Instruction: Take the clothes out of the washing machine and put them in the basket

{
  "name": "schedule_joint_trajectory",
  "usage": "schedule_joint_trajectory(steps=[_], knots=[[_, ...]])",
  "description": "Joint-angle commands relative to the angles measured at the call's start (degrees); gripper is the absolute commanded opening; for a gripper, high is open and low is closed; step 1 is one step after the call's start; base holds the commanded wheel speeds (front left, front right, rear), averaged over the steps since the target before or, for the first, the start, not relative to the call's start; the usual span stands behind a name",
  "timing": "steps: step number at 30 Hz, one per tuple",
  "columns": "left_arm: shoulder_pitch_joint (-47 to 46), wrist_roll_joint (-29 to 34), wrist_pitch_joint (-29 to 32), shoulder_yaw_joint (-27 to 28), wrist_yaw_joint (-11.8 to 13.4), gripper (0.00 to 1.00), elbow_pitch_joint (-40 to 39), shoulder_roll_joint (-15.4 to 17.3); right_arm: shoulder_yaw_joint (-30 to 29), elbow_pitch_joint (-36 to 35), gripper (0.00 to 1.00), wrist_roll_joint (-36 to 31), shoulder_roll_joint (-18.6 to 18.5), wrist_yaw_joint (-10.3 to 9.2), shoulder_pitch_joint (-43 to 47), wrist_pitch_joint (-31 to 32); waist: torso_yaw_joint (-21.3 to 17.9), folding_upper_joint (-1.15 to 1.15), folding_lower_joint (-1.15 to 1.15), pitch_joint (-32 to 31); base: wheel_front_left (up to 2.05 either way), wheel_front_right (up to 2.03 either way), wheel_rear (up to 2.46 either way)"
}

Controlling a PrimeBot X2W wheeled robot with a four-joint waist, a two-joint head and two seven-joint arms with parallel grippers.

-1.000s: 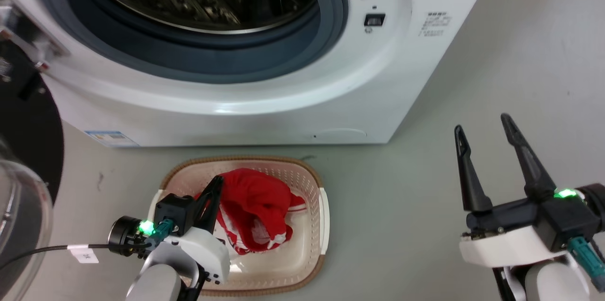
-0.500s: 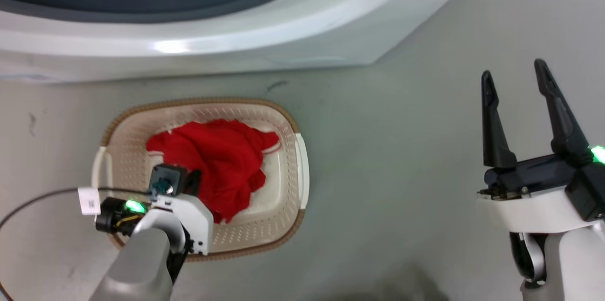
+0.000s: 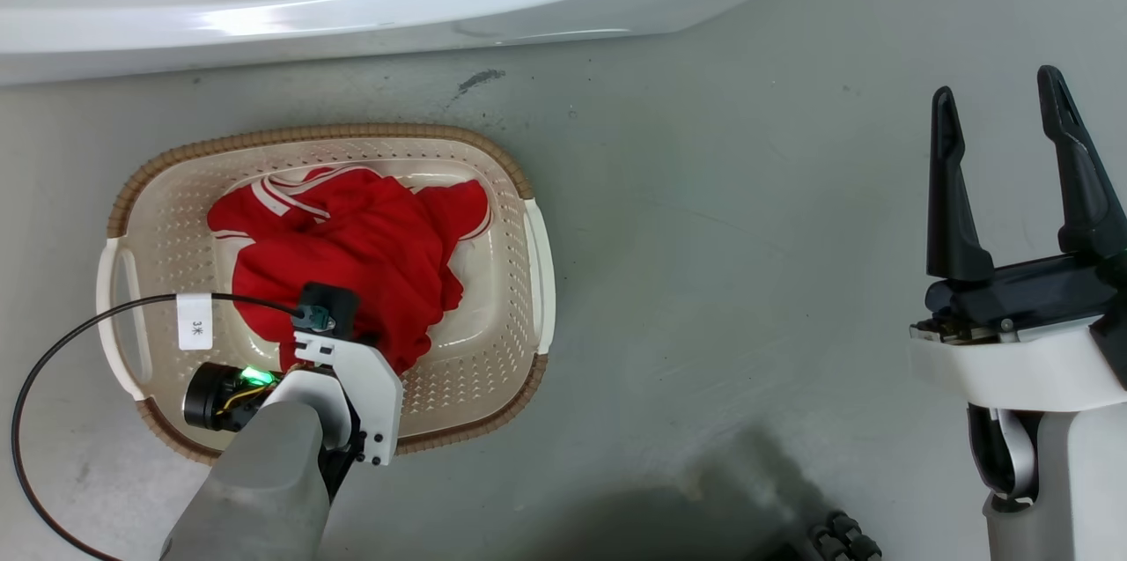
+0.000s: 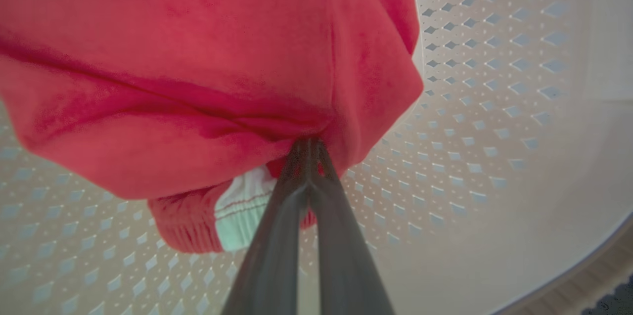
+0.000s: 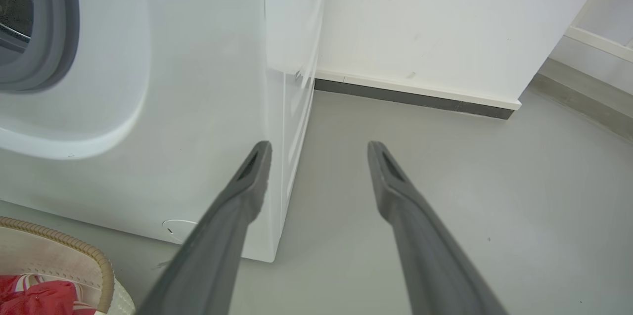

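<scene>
Garments of bright red soft fabric [image 3: 352, 235] have sunk since a second ago deeper into the cream perforated plastic basket [image 3: 308, 132], the left end effector [image 4: 307, 146] still clenched on a fold, the right end effector [image 3: 995, 84] spread empty, so letting go looks next.

Clothes [image 3: 370, 244] in basket [image 3: 299, 134]; R gripper [image 3: 997, 84] jaws apart.

The clothes [image 3: 352, 244], bright red with white striped trim, are heaped loosely in the basket [image 3: 497, 306], and one fold is pinched between the closed fingers of the left gripper [image 4: 307, 146]. The basket, cream, perforated and brown-rimmed, is set upright just before the white-fronted washing machine [image 3: 352, 15].
</scene>
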Motion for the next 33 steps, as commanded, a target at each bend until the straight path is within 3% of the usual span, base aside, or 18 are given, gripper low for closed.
schedule_joint_trajectory(steps=[1, 2, 3, 6, 11, 18, 25, 33], knots=[[-0.8, -0.3, 0.1, 0.0, -0.2, 0.0, 0.2, -0.2, 0.0, -0.1, 1.0, 0.4, 0.1, -0.04, -1.0, -0.1, 0.2, 0.0, -0.01, -0.2, 0.0, 0.0, 0.0], [-0.7, -0.6, 0.3, -0.1, -0.2, 0.23, 0.3, -0.3, 0.0, 0.0, 1.0, 0.5, 0.1, -0.04, -1.1, -0.1, 0.2, 0.0, -0.01, -0.4, 0.0, 0.0, 0.0], [-0.3, -0.8, 0.3, -0.3, -0.2, 1.0, 0.4, -0.5, 0.0, 0.1, 1.0, 0.6, 0.1, -0.04, -1.2, -0.1, 0.4, 0.0, -0.01, -0.9, 0.0, 0.0, 0.0], [1.1, -1.7, 0.8, -0.5, -0.2, 1.0, 0.6, -1.0, 0.3, 0.8, 1.0, 0.6, 0.1, -0.04, -0.8, -0.1, 0.7, 0.0, -0.01, -2.9, 0.0, 0.0, 0.0], [2.6, -2.0, -5.0, -1.1, -0.1, 1.0, 0.6, -1.3, 0.4, 1.9, 1.0, 0.4, 0.1, -0.04, 1.3, -0.1, 1.8, 0.0, -0.01, -8.1, 0.0, 0.0, 0.0], [5.4, -3.7, -8.8, 0.7, 1.9, 1.0, -2.0, -2.0, 0.6, 3.4, 1.0, 0.0, 0.1, -0.04, 4.1, -0.1, 3.5, 0.0, -0.01, -15.2, 0.0, 0.0, 0.0], [11.9, -1.9, -8.8, 4.0, 6.2, 1.0, -17.8, -0.6, 0.3, 4.3, 1.0, -0.1, 0.1, -0.04, 6.7, -0.1, 5.1, 0.0, -0.01, -20.9, 0.0, 0.0, 0.0], [20.2, 1.1, -8.9, 8.8, 8.7, 1.0, -31.3, -1.8, 0.1, 5.3, 1.0, -0.9, 0.1, -0.04, 10.4, -0.1, 7.4, 0.0, -0.01, -27.4, 0.0, 0.0, 0.0]])
